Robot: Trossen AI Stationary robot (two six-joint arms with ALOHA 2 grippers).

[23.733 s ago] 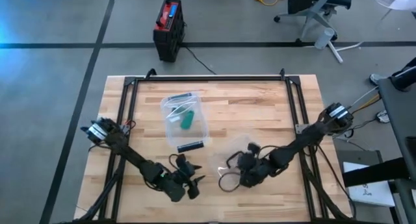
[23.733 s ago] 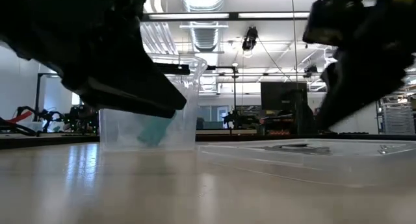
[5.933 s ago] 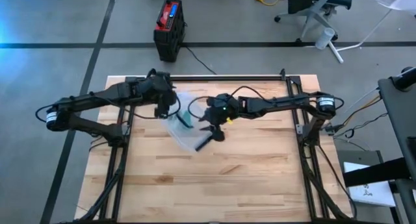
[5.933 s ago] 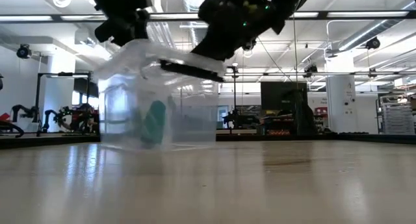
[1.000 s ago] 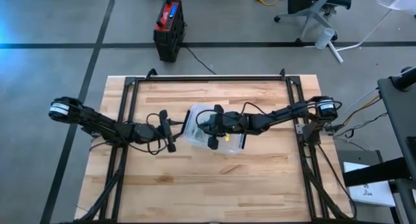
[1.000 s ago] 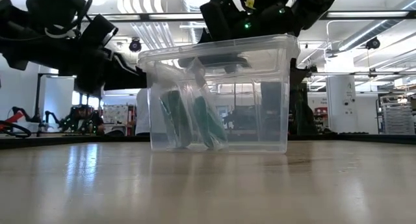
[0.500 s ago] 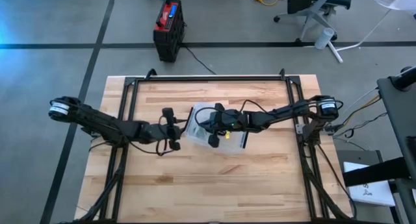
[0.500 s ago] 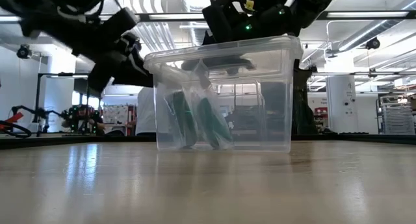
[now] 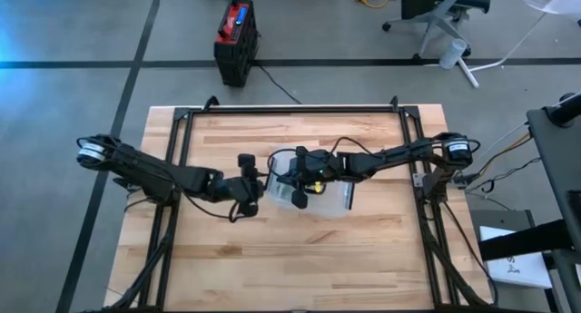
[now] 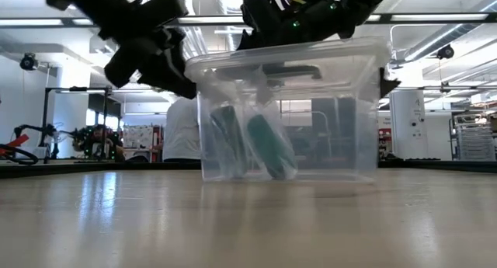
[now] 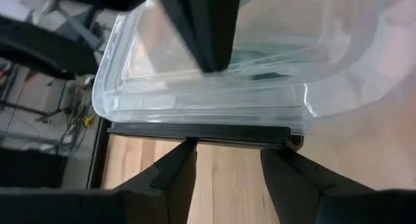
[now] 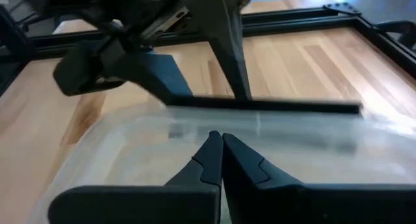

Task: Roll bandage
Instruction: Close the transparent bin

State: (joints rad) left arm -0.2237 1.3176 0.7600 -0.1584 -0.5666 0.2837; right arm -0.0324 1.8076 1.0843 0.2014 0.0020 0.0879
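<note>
Clear plastic tub [image 10: 291,116] mid-desk holds soft, light green bandage rolls [image 10: 270,147]; left gripper [image 9: 247,188] jaws released beside its rim; right gripper [image 9: 300,188] clenched, empty; grip rolls mid-body.

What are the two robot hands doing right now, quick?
Left gripper: open, fingers apart beside the clear box, holding nothing.
Right gripper: shut, above the box's rim, nothing seen between its fingers.

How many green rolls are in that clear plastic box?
2: a darker green roll and a lighter green roll, side by side, leaning inside the clear plastic box; more may be hidden.
</note>
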